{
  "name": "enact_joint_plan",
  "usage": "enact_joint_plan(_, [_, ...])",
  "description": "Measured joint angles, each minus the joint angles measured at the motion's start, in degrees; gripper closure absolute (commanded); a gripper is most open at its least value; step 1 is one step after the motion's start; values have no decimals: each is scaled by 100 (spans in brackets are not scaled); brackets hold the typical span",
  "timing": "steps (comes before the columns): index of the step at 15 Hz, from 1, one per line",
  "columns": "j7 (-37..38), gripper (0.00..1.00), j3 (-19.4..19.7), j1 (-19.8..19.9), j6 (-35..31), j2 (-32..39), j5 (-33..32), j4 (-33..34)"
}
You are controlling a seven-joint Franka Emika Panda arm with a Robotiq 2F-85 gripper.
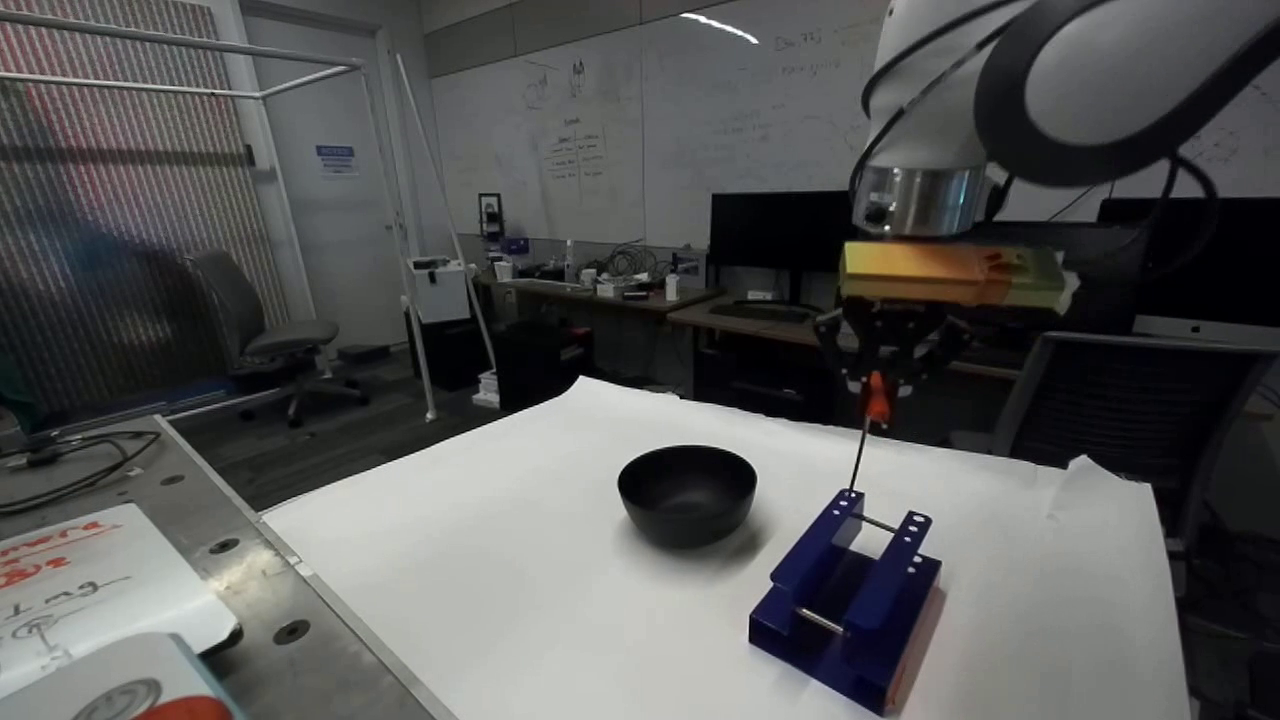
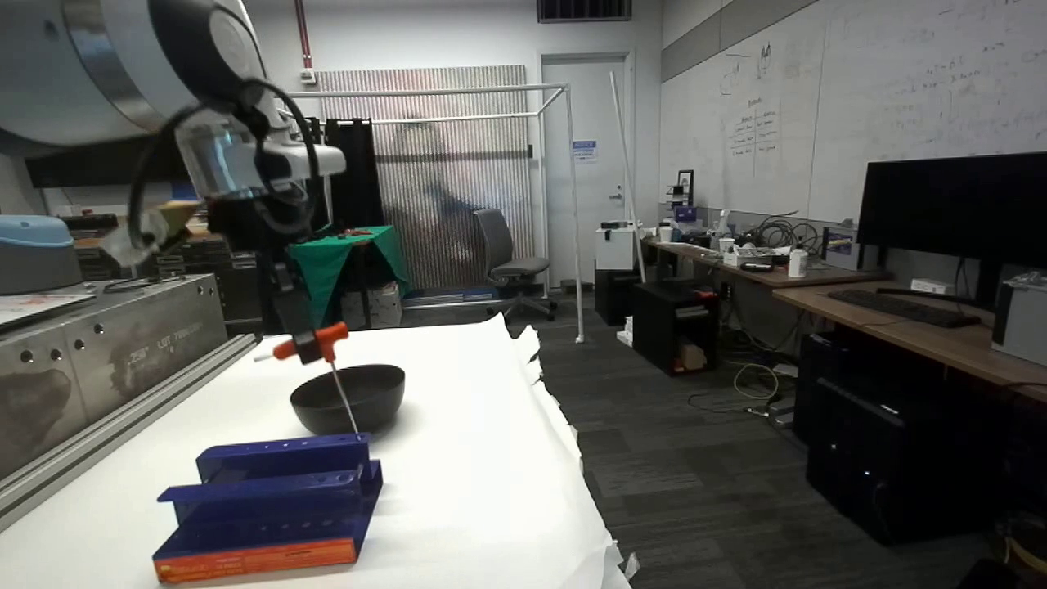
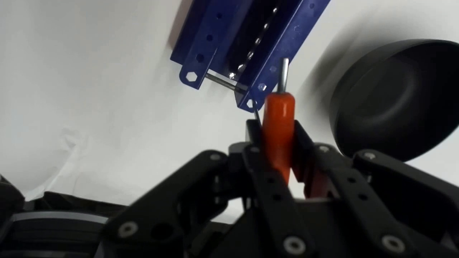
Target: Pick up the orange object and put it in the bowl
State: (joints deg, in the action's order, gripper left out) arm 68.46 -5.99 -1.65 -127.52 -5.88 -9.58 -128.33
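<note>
The Robotiq gripper (image 3: pixel 276 126) is holding an orange-handled tool (image 2: pixel 330 334), its jaws pressing snugly on both sides of the handle (image 3: pixel 279 134). From the hand, the tool's thin metal shaft (image 1: pixel 860 455) is slanting down to one end of a blue rack (image 1: pixel 820 545); whether it is touching there, the views are not making clear. Likely light and stiff, its smooth handle possibly pivoting, the tool is seemingly favoring a hold crosswise, close by the shaft. Below the hand, off to one side, a black bowl (image 1: pixel 686 525) is waiting
</note>
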Motion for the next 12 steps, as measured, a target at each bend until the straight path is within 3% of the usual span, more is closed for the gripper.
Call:
enact_joint_plan(2, [-2, 95, -116, -112, 211, -443, -2, 129])
enact_joint_plan(5, [-6, 95, -317, -182, -246, -874, -8, 169])
enact_joint_plan(8, [-3, 95, -388, -161, -1446, -810, -164, -20])
enact_joint_plan(12, [0, 95, -386, 31, -3064, -188, -341, -443])
